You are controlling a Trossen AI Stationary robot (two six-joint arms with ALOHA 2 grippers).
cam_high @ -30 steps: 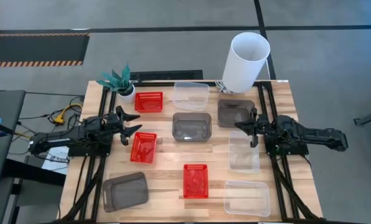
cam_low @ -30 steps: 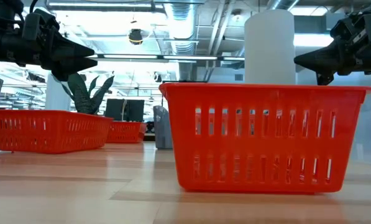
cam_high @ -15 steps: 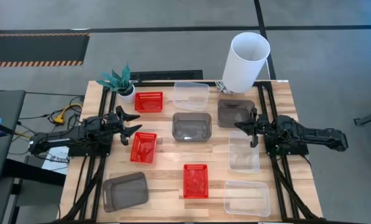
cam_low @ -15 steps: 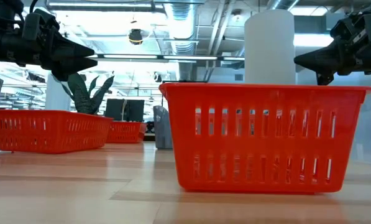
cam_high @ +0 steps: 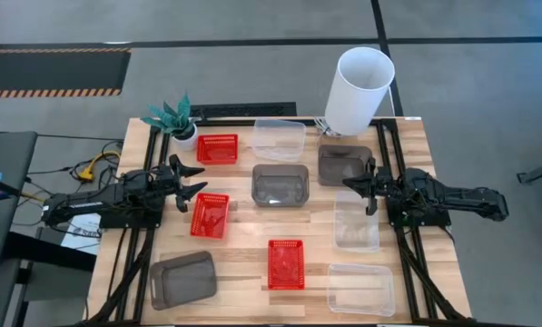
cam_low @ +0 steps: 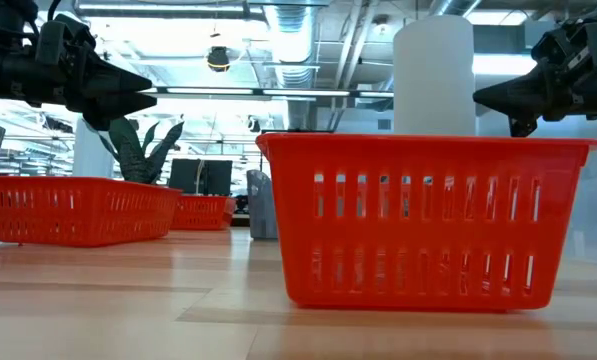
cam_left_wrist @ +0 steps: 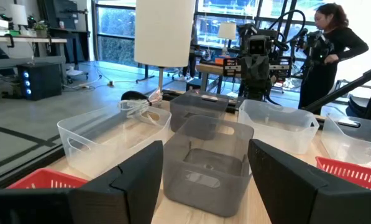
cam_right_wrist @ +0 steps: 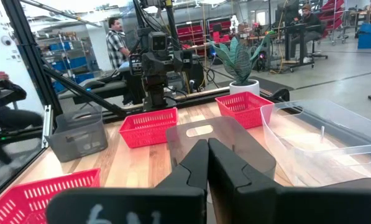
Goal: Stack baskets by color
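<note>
Nine baskets lie spread singly across the wooden table [cam_high: 243, 272], none stacked, and I place them all by the grey basket at the centre [cam_high: 280, 185]. Behind it sit a clear basket [cam_high: 279, 139] and, toward my left, a red one [cam_high: 217, 148] beside the potted plant [cam_high: 173, 119]. Toward my right rests a second grey basket [cam_high: 344, 164], below the tall white cylinder [cam_high: 358, 91]. My left gripper [cam_high: 198, 178] hovers just off the centre basket's left side, fingers spread wide and empty, above the far end of another red basket [cam_high: 209, 215]. My right gripper [cam_high: 354, 183] hangs on the opposite side, fingers pressed together around nothing, between the second grey basket and a clear one [cam_high: 356, 221]. Nearer the front edge lie the third grey basket [cam_high: 182, 279], the third red [cam_high: 286, 263] and the third clear [cam_high: 360, 289].
</note>
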